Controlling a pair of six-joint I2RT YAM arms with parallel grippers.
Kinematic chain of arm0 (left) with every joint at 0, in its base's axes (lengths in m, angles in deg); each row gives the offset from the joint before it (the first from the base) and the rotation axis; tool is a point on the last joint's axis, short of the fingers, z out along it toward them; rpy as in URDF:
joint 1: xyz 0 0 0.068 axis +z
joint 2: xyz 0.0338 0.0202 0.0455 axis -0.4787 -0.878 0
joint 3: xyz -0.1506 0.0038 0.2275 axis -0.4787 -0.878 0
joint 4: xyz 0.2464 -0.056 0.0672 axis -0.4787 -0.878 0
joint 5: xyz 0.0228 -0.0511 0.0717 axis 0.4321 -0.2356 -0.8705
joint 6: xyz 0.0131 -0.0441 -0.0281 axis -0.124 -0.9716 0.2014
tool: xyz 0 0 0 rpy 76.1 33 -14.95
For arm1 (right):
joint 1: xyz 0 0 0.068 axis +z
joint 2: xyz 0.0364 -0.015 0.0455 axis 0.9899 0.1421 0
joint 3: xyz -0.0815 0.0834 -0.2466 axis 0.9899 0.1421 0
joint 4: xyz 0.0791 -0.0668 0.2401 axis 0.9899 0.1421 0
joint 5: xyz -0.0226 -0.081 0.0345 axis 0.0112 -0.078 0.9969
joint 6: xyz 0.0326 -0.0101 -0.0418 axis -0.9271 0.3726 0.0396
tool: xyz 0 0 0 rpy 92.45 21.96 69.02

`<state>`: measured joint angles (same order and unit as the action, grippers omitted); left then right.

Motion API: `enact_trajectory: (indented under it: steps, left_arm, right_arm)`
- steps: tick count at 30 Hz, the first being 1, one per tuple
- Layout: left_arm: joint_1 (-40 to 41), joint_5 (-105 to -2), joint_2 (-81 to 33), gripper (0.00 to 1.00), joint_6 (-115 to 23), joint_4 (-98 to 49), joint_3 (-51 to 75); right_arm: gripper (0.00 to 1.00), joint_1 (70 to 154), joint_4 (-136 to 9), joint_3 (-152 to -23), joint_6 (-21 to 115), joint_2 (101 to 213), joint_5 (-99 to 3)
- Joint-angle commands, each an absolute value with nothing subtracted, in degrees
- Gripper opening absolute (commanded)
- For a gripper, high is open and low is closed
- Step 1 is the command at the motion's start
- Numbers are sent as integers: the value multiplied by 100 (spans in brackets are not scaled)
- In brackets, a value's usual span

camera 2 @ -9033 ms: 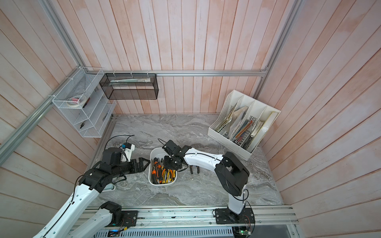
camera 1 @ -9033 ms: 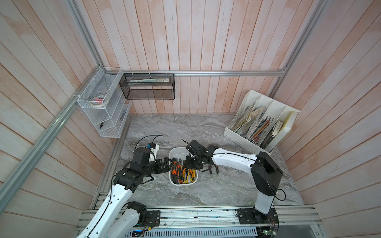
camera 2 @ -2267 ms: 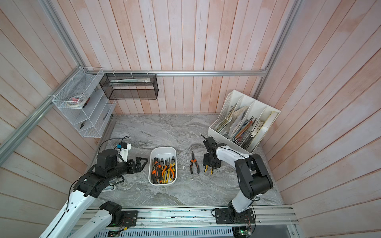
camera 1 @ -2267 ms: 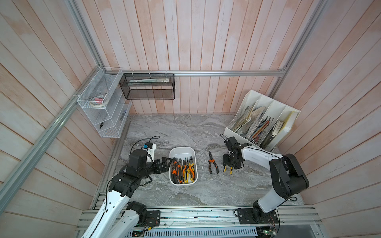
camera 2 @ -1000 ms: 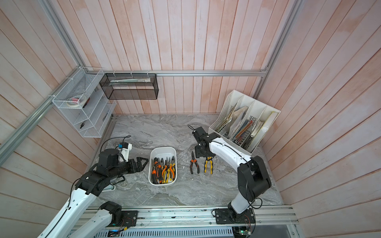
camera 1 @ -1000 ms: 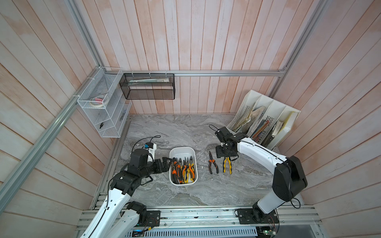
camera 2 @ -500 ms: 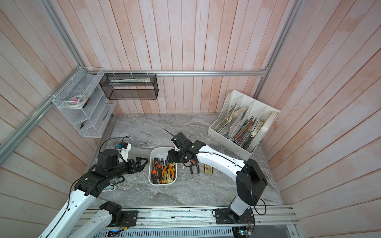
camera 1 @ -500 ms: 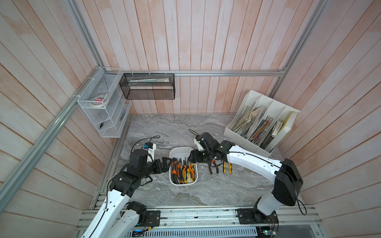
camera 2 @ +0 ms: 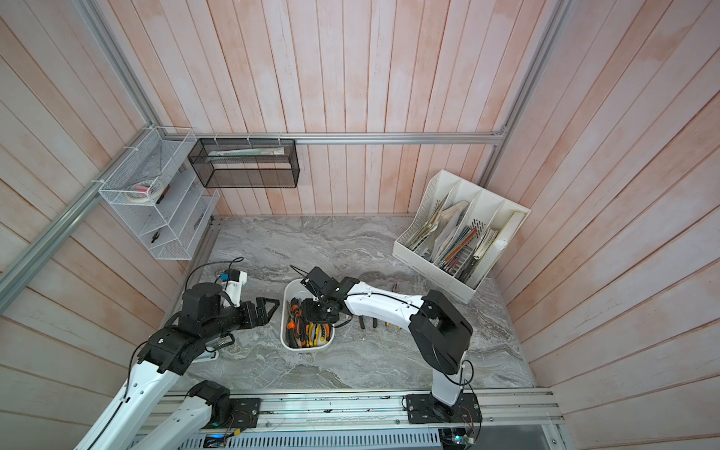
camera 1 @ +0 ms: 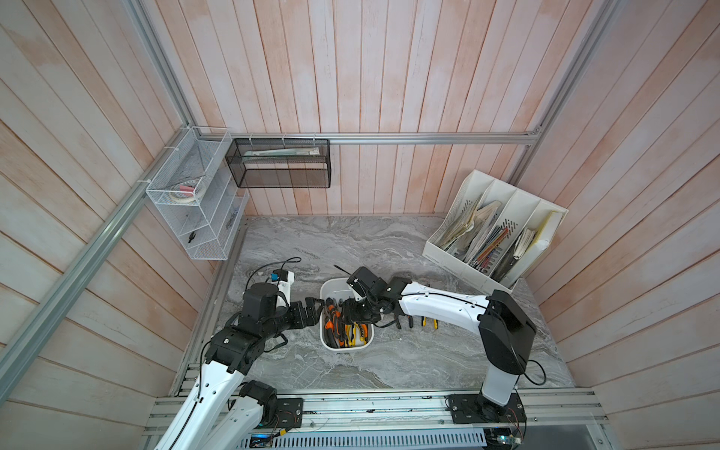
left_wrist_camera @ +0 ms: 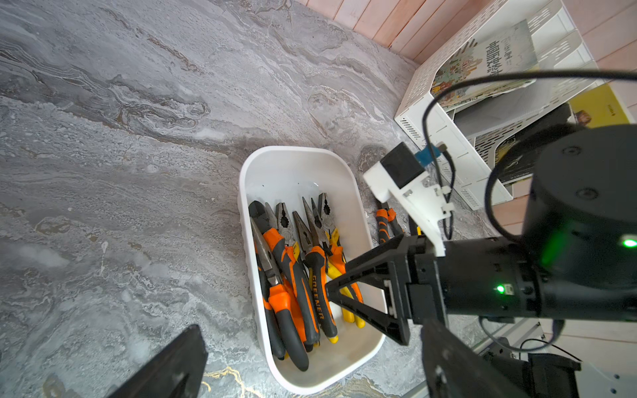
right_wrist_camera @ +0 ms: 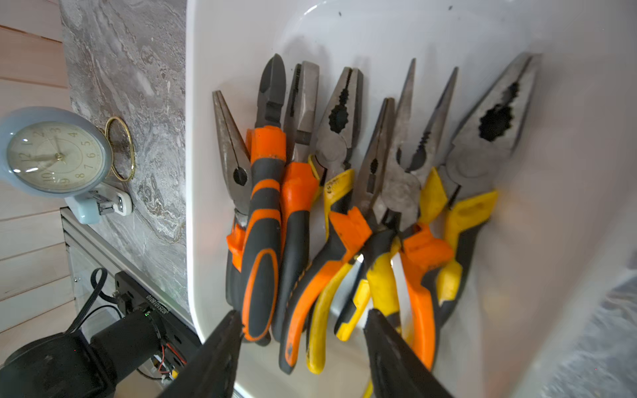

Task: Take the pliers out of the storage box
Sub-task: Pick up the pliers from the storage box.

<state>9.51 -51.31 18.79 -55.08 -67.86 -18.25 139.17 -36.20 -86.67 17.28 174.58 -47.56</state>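
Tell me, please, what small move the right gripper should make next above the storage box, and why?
Probably lower a little and close on one handle. The right gripper is open, its fingertips poised at the handle ends of the pliers lying in the storage box, and nothing is held yet.

**Q:** Fig. 1. What sort of place are you looking at?

**A:** A robot laboratory cell, dressed as a home workspace. You can tell by the plank walls (camera 1: 350,78) framed in aluminium rail (camera 1: 428,137), the marble-patterned table (camera 1: 350,241), a white wire basket (camera 1: 202,233), a file organizer (camera 1: 456,265), and two robot arms (camera 1: 440,307) bolted to a base rail (camera 1: 370,407).
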Motion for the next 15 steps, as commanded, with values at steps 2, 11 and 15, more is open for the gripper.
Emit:
enact_trajectory:
  steps: [2, 11, 15]
  left_arm:
    - [935, -5180, 1920, 100, -5534, -6723, -1902]
    - [933, -5174, 1923, 100, -5530, -6714, -1909]
    - [936, -5140, 1852, 100, -5521, -6707, -1914]
  right_arm:
    - [58, 14060, -3755, -8827, 1609, 17801, -4610]
    - [45, 14098, -3473, -9047, 1654, 18182, -4772]
    - [35, 14107, -3312, -9146, 1710, 18187, -4928]
